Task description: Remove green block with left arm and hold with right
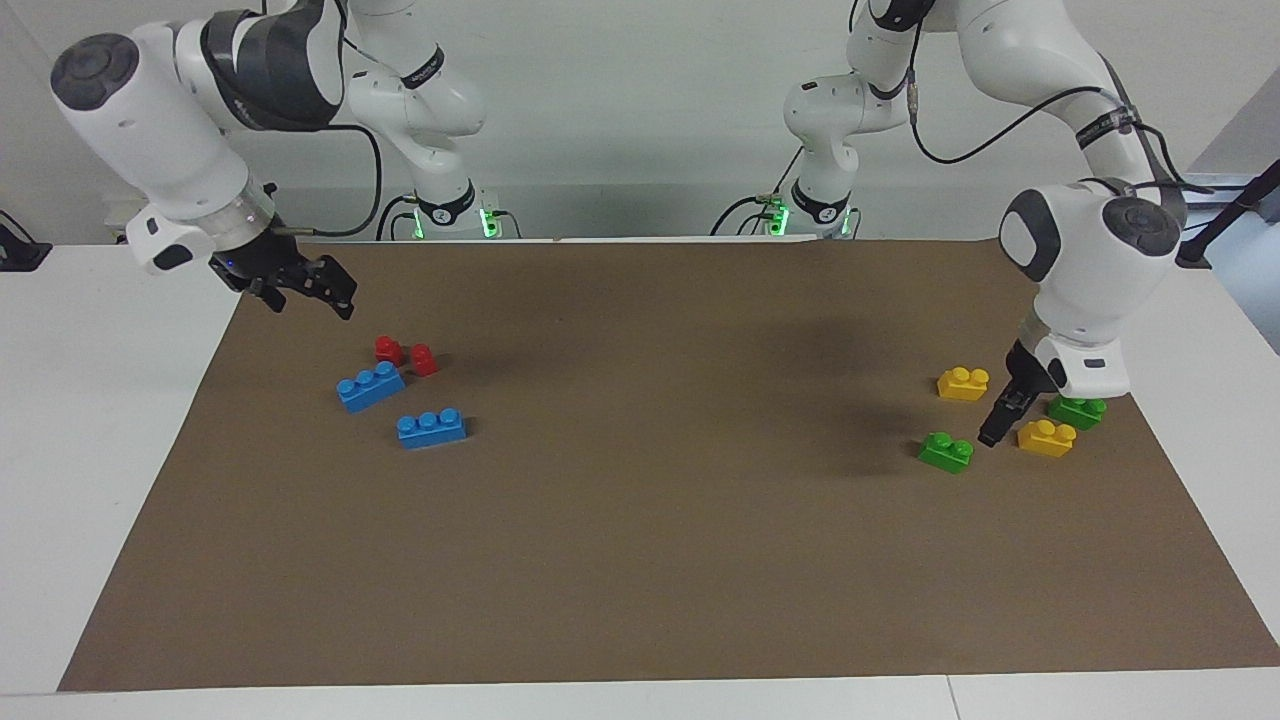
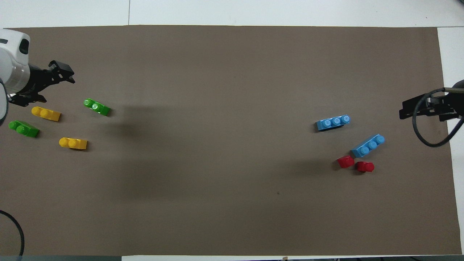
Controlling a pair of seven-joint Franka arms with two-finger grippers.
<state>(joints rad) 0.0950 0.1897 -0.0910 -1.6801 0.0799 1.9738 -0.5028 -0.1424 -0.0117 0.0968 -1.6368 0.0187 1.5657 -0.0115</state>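
A green block (image 1: 946,452) with two studs lies free on the brown mat at the left arm's end; it also shows in the overhead view (image 2: 96,107). A second green block (image 1: 1077,410) lies nearer the mat's edge (image 2: 24,129). My left gripper (image 1: 1000,425) is open and empty. It hangs raised beside the first green block, apart from it, and shows in the overhead view (image 2: 43,87). My right gripper (image 1: 310,288) is open and empty, raised over the mat's corner at the right arm's end (image 2: 407,108).
Two yellow bricks (image 1: 963,383) (image 1: 1046,438) lie by the green blocks. Two blue three-stud bricks (image 1: 371,387) (image 1: 431,428) and two small red pieces (image 1: 388,349) (image 1: 424,360) lie at the right arm's end. The brown mat (image 1: 640,520) covers the white table.
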